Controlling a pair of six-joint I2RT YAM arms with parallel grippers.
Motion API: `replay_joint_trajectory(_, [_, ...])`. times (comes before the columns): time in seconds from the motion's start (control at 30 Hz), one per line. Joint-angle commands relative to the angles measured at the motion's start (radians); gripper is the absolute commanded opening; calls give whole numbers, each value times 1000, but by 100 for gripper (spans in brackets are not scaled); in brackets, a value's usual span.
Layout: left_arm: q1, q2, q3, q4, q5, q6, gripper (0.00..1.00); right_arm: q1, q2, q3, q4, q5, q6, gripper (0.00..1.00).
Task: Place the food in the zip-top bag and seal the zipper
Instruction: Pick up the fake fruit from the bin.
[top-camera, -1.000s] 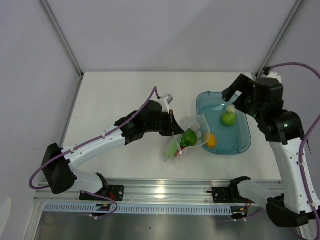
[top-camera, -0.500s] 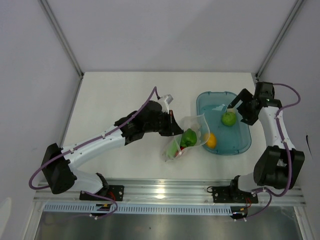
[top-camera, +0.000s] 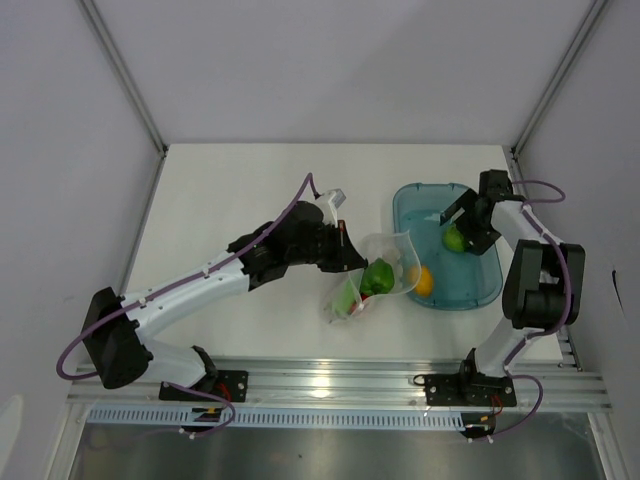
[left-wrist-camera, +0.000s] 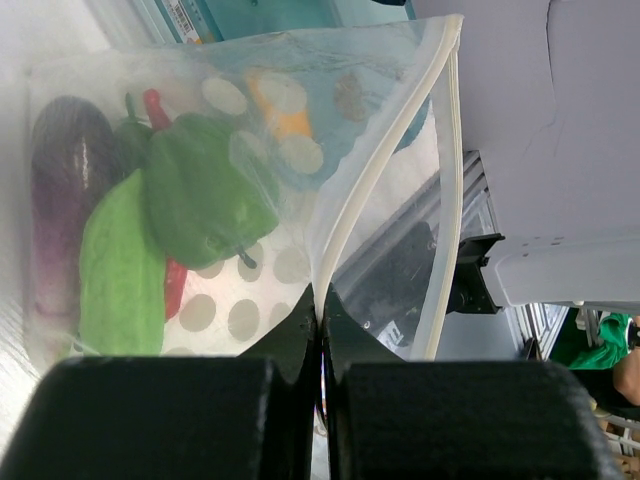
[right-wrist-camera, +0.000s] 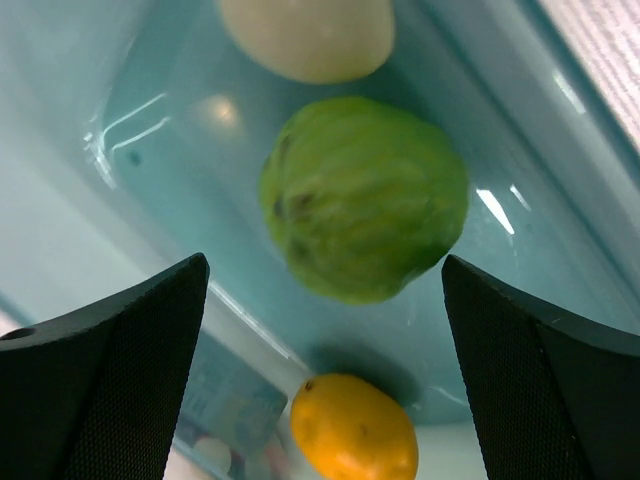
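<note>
The clear zip-top bag (top-camera: 385, 262) stands open beside the teal tray. It holds a green pepper (left-wrist-camera: 205, 190), a green cucumber (left-wrist-camera: 120, 270), a red chili (left-wrist-camera: 175, 288) and a purple piece (left-wrist-camera: 62, 195). My left gripper (top-camera: 350, 255) is shut on the bag's rim, on the pale zipper strip (left-wrist-camera: 385, 170). My right gripper (right-wrist-camera: 322, 265) is open, low in the tray, its fingers on either side of a round green fruit (right-wrist-camera: 365, 195), not touching it. A white piece (right-wrist-camera: 305, 35) lies beyond the fruit, and a yellow-orange fruit (right-wrist-camera: 355, 430) lies nearer the bag.
The teal-blue tray (top-camera: 480, 275) sits right of the bag, and the orange fruit (top-camera: 422, 281) rests at its left rim against the bag. A metal rail (top-camera: 330, 380) runs along the near edge. White walls close in the table at the back and sides.
My right arm has swung down from high near the camera, and its open gripper now sits in the tray around the green fruit. The left gripper and the bag have not moved.
</note>
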Motion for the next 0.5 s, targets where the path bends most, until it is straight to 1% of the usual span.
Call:
replay_joint_trajectory(0.0, [4,-30,16,27,23,19,0,7,25,26,31,106,46,99])
replay_joint_trajectory(0.13, [4,-22,20,30,28,21,1,10,52,13,48,164,55,99])
replay_joint_trajectory(0.37, [4,-11,23,27,34,21,1,12,114,24,76,153,26,99])
replay_joint_trajectory(0.43, [6,-8,25,27,32,21,1,15,109,15,80,152,20,92])
replay_joint_trajectory(0.47, [6,-7,25,26,31,21,1,15,92,9,92,150,15,85])
